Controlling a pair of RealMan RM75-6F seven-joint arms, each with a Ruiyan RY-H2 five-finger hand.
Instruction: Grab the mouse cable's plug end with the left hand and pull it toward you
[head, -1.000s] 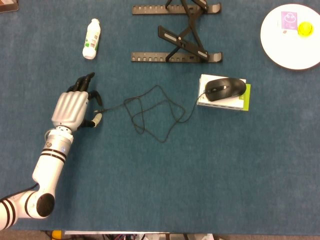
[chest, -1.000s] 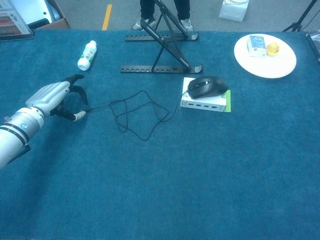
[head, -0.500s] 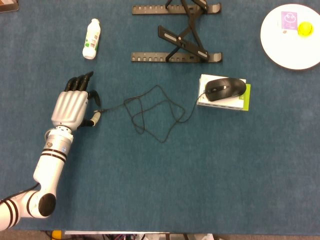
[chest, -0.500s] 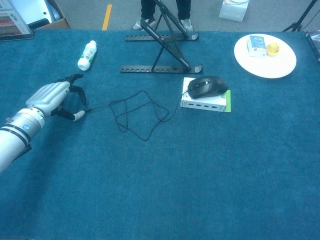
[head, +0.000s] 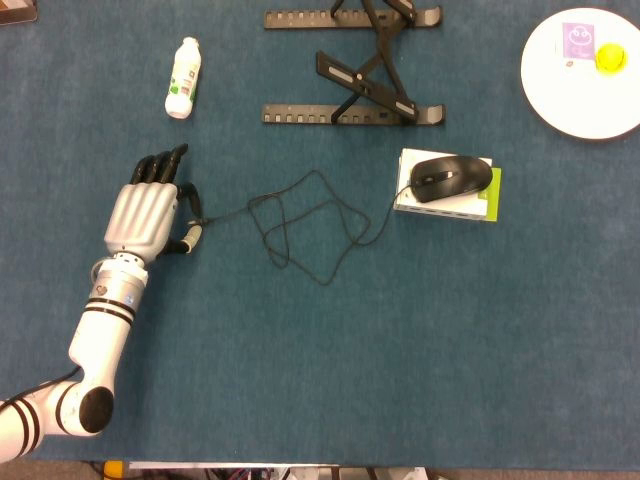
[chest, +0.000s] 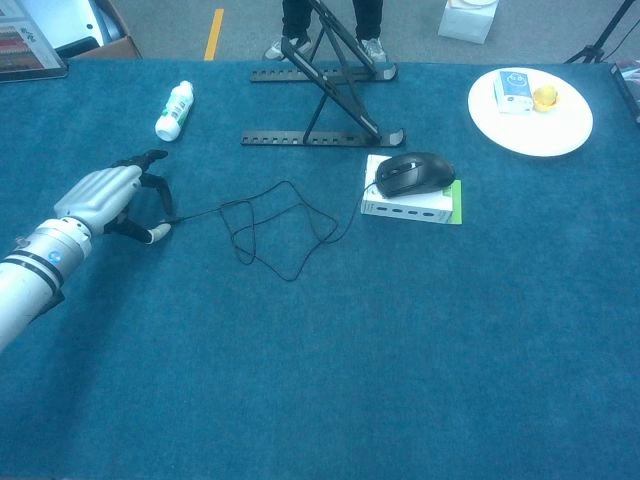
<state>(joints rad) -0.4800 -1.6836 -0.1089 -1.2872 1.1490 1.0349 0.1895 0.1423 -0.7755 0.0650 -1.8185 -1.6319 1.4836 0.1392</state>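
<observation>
Even, diffuse overhead light covers the blue counter (head: 420, 340) in both views, with only faint, soft shadows. The white plate (head: 560, 90) looks slightly overexposed in the head view. Both pictures are a little soft; the thin mouse cable (chest: 290, 225) perhaps blurs against the fabric.

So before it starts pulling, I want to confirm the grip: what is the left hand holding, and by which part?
The left hand pinches the mouse cable at its plug end.
</observation>
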